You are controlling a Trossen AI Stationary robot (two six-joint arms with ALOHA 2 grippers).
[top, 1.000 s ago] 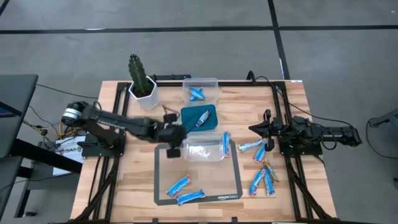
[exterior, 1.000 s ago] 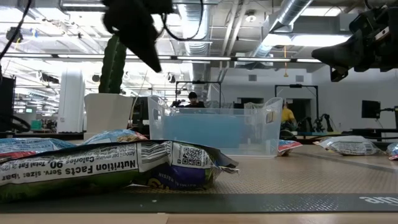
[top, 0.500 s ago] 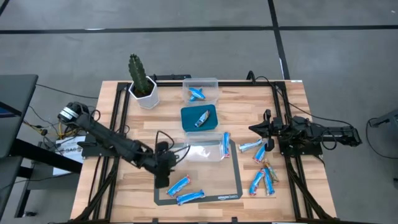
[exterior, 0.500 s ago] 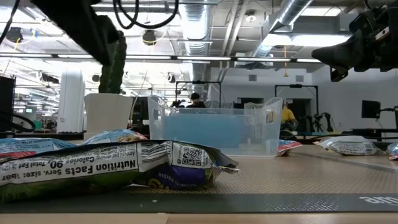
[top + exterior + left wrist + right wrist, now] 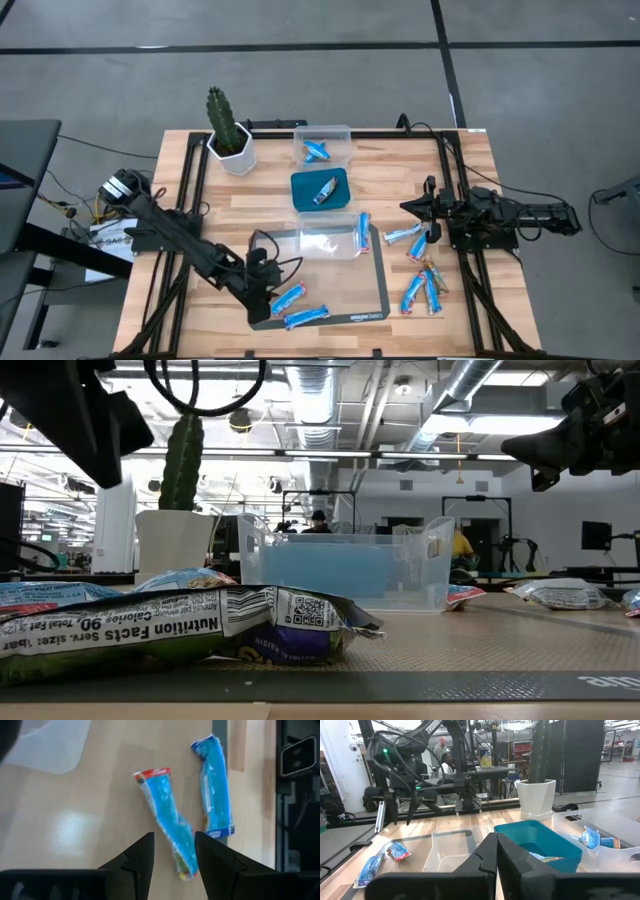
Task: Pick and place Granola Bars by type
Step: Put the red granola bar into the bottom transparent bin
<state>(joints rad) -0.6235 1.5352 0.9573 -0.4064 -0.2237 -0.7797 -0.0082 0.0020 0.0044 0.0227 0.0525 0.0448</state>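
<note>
Two blue-wrapped granola bars lie flat on the grey mat near the table's near edge. One has a red end [image 5: 288, 296] [image 5: 162, 805]. The other [image 5: 305, 317] [image 5: 215, 785] lies beside it. My left gripper [image 5: 270, 290] [image 5: 174, 836] is open and hovers over the red-ended bar, a finger showing on each side of its lower end in the left wrist view. More bars [image 5: 420, 280] lie loose on the table's right. My right gripper [image 5: 425, 210] [image 5: 496, 851] is shut and waits there, above the table.
A clear container [image 5: 325, 242] stands on the mat [image 5: 385, 295], with a blue bar [image 5: 363, 232] at its right edge. A teal container [image 5: 320, 190] holds a bar and a second clear one [image 5: 326, 147] behind it holds two. A potted cactus [image 5: 226, 128] stands at the far left.
My left gripper has swung from beside the clear container on the mat toward the table's near edge, ending over the two blue bars. The bars and containers have stayed in place.
</note>
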